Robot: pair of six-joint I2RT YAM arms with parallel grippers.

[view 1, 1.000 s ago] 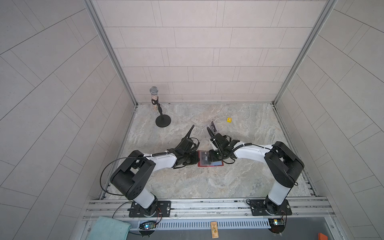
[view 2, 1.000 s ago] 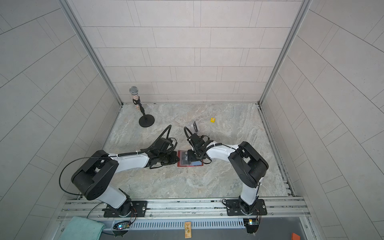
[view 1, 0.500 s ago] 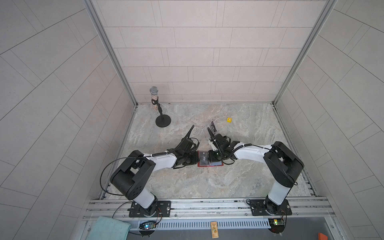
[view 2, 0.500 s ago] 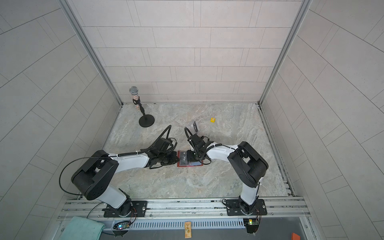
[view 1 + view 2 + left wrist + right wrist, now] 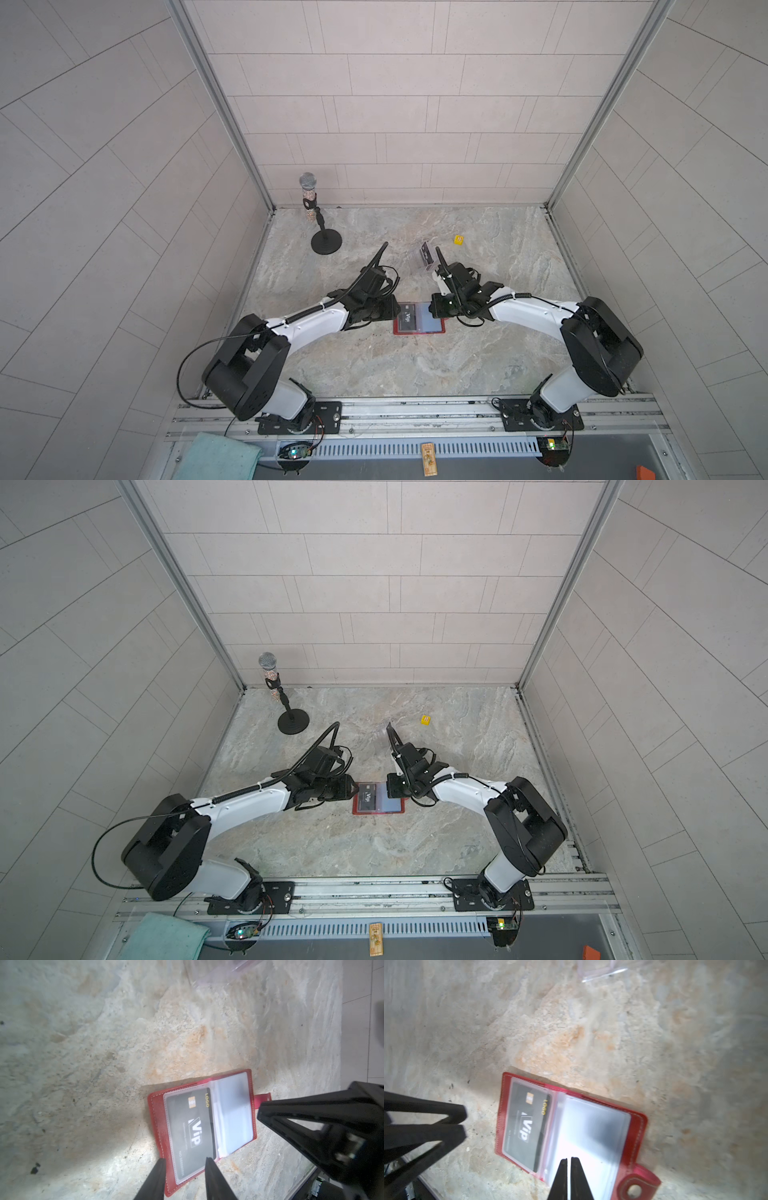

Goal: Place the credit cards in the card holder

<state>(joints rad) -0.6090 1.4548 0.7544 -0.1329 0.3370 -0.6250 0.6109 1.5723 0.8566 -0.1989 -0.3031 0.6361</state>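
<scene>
- The card holder (image 5: 160, 1126) lies open and flat on the table (image 5: 374, 365), between the two arms.
- A black card (image 5: 193, 1126) sits in its clear sleeve on the half nearer the left arm.
- The left gripper (image 5: 185, 1159) is spread. One finger is over the table just off the holder's end, the other over the card's end, and it pinches nothing.
- The right gripper (image 5: 569, 1159) is pressed together with nothing between its fingers. It is over the empty sleeves, and I cannot tell whether it touches them.
- A second dark card (image 5: 425, 253) stands upright in a clear stand (image 5: 602, 972), behind the holder, so the task looks unfinished.
- If the left gripper closes where it is, it may nip the sleeve or cover and drag the light holder.
- If the right gripper lifts away, the loose sleeves may flip over the seated card.
- The two arms are near each other, and a careless reach could knock them together.
- The upright card is thin, so a grab could tip the stand.
- The table is mottled grey stone with rusty patches and a few dark specks.
- It is enclosed by pale tiled walls with metal corner posts.
- A microphone (image 5: 308, 183) on a round-based stand is at the back, and a yellow die (image 5: 459, 240) lies apart.
- A teal cloth (image 5: 216, 455) lies by the front rail.
</scene>
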